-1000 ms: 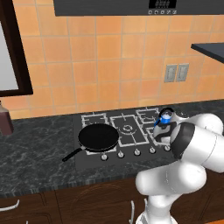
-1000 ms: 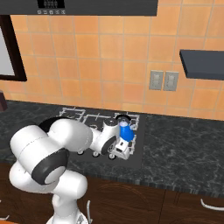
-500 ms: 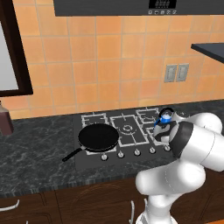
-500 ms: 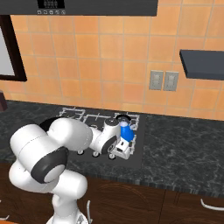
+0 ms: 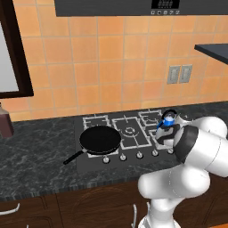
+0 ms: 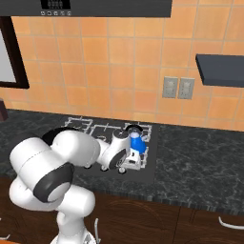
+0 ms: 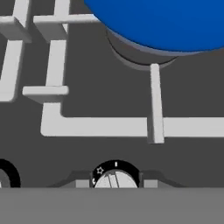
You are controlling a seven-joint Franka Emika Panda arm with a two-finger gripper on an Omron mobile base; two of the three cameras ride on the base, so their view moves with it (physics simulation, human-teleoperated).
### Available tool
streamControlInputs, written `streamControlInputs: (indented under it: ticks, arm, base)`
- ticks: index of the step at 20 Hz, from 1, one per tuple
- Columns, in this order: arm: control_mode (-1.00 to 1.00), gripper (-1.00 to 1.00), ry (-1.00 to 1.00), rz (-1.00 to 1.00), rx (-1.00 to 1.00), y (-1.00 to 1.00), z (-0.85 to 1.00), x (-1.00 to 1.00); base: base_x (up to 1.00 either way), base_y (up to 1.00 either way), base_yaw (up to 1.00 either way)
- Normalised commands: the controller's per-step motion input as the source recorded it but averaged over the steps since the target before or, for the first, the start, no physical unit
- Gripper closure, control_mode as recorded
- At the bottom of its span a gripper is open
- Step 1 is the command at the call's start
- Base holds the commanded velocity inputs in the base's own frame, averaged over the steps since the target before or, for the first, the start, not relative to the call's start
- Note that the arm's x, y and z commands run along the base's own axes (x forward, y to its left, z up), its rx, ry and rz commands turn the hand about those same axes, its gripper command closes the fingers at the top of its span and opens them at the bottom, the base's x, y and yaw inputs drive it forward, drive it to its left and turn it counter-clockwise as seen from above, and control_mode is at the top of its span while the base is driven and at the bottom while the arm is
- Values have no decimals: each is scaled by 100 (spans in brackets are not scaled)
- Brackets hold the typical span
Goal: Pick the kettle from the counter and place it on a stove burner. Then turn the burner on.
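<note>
Tool (image 7: 114,183) low over stove knob (image 7: 113,177)

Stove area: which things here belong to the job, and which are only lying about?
For the job:
- kettle, on a right burner grate
- stove
- burner knob, just in front of the hand
- counter

Lying about:
- black frying pan
- wall outlets

Even, bright, shadowless rendered light falls on both base views; the orange tiled wall (image 5: 111,58) is flatly lit, with no glare. The dark marbled worktop (image 5: 40,156) reads dim but clear. The white arm (image 6: 52,167) shows soft shading on its rounded shells. Base views are sharp edge to edge, slightly pixelated. In the hand view, the kettle (image 7: 166,22) above the grate (image 7: 100,127) is a flat, featureless blue, its edges crisp.
</note>
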Motion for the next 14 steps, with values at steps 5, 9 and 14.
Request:
streamControlInputs:
  ticks: [5,9,14]
  arm:
    - [-100,100,-9,45,-15,2,0,-4]
    - [-100,100,-11,47,-17,0,0,-2]
    - [-100,100,-7,49,-20,5,0,0]
  base:
    - [0,0,0]
    - [0,0,0]
    - [0,0,0]
